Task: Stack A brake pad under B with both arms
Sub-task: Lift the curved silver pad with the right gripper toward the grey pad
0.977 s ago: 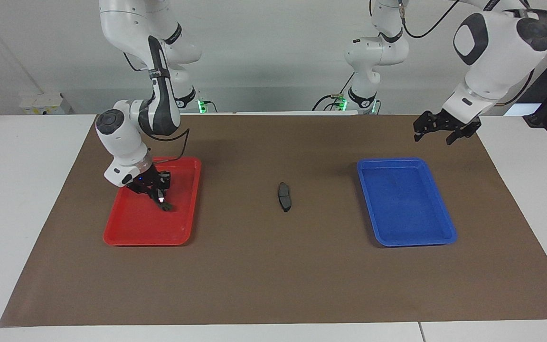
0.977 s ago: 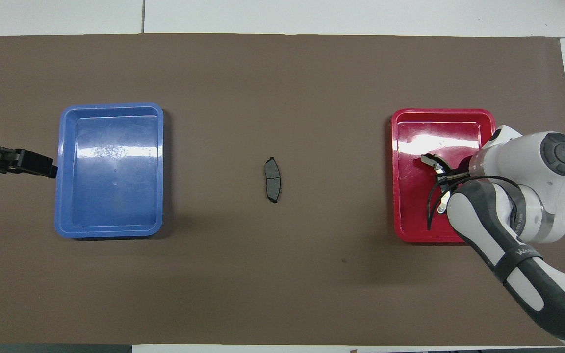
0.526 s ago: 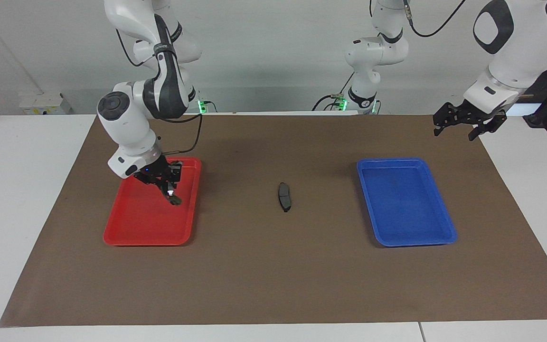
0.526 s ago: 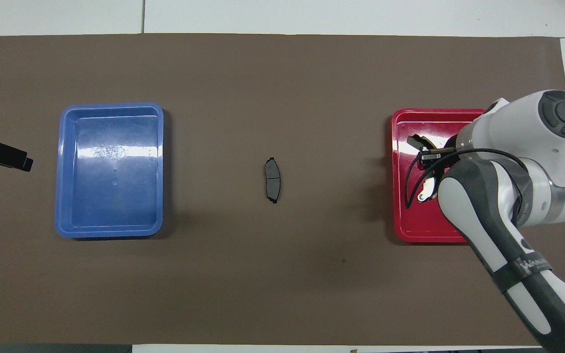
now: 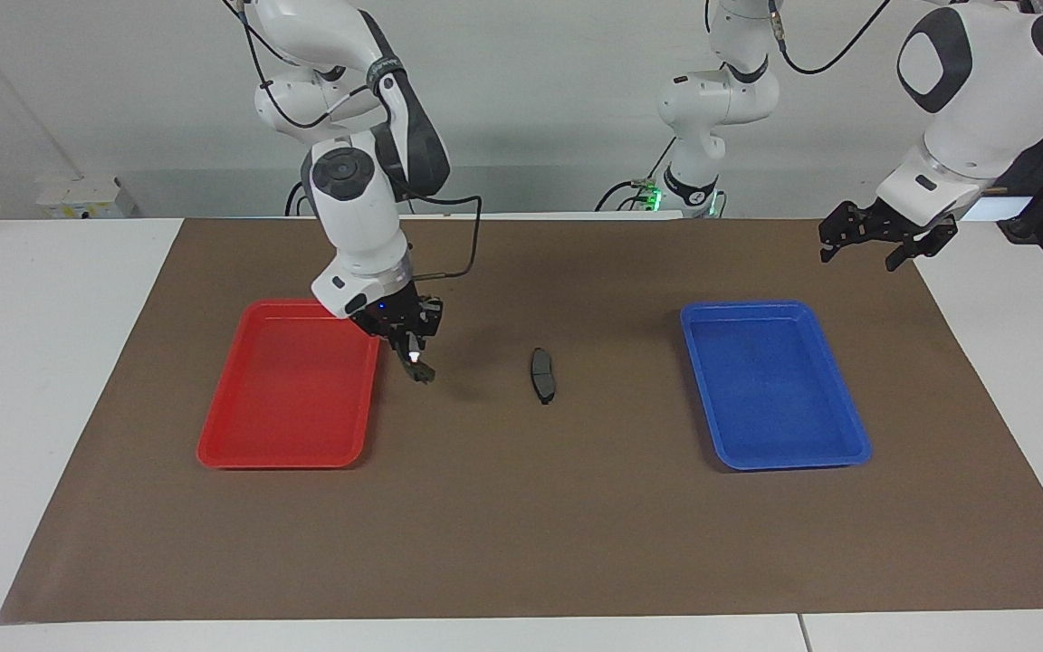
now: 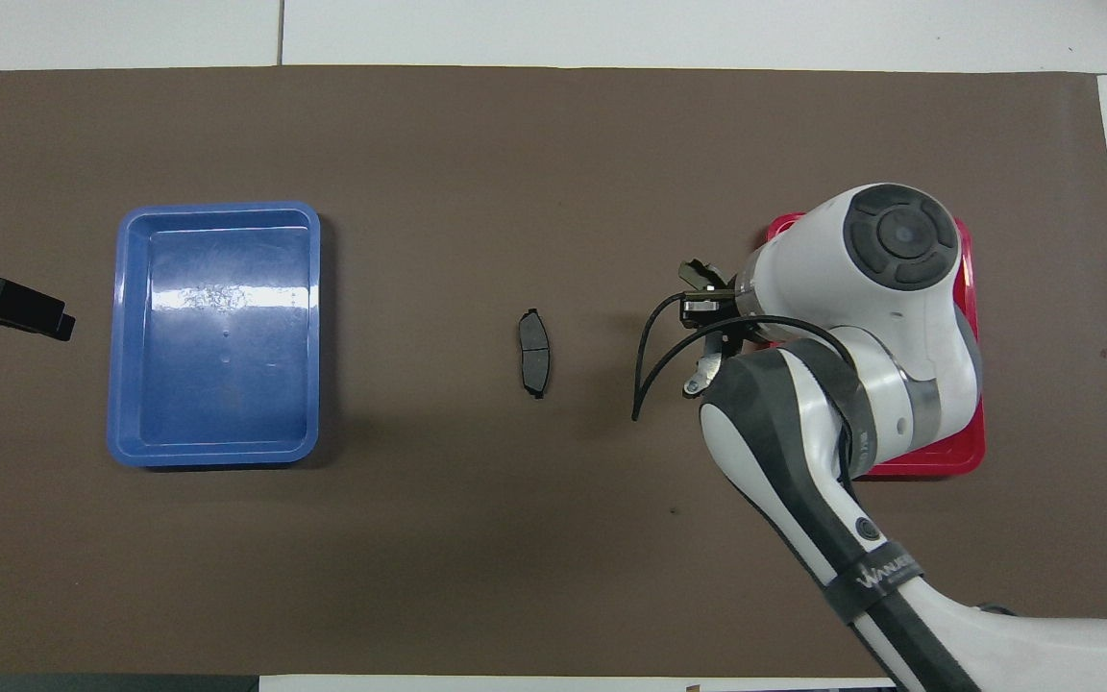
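Right gripper (image 5: 413, 355) is clenched on B (image 5: 422, 371), the longer shoe with the silver strip, and hangs with it over the brown mat (image 5: 521, 543), just off the red tray (image 5: 241, 448) on the side that faces the left arm's end of the table. B hangs below the fingertips, clear of the mat, with 1 end tipped downward.

A brake pad (image 5: 542, 375) lies flat on the mat at about the middle of the table, between the red tray and the blue tray (image 5: 847, 451). It touches neither tray, and both trays look bare.

From the right gripper the pad lies toward the left arm's end, at much the same distance from the robots, with only open mat in between. The pad's long axis runs from near the robots to far from them. Seen from overhead, B looks to lie roughly along that same line, so little turning should be needed before it goes down on the pad.

Of the 2 arms, the right is plainly the nearer to the pad. Left gripper (image 5: 858, 254) waits released and holding nothing, raised over the mat's edge at its own end, well apart from the pad
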You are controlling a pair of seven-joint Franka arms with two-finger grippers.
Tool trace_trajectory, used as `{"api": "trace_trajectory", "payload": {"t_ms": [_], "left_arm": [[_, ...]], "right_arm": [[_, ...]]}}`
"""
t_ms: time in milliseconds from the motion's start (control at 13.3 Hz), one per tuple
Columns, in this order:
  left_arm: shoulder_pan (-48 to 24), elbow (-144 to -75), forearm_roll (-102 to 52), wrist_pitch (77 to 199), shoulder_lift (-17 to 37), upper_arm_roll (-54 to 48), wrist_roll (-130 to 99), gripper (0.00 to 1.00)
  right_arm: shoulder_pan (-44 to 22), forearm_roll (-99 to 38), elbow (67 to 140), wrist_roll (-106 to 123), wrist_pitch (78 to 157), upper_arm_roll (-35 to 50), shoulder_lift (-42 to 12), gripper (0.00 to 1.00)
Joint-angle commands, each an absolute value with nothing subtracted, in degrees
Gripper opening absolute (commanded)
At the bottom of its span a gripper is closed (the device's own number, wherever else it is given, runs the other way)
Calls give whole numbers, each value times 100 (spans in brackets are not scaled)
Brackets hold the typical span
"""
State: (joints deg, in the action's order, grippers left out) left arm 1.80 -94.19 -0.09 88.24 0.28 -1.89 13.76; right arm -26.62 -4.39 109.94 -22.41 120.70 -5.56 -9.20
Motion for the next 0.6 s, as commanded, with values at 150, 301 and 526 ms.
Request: {"api": "trace_trajectory", "payload": {"t_ms": [150,301,526], "left_arm": [[132,-9475,26,8780,-26,-176,1283,100],[132,-9466,26,8771,-26,-176,1283,100],[149,-9466,26,8754,-26,-167,1318,100]], "right_arm": [[-3286,-501,9785,-2364,12111,-580,-2045,0],[-3392,-475,9519,-2355,12137,-545,-2319,0],[-3620,-457,9510,-2355,12576,-466,-2513,0]]}}
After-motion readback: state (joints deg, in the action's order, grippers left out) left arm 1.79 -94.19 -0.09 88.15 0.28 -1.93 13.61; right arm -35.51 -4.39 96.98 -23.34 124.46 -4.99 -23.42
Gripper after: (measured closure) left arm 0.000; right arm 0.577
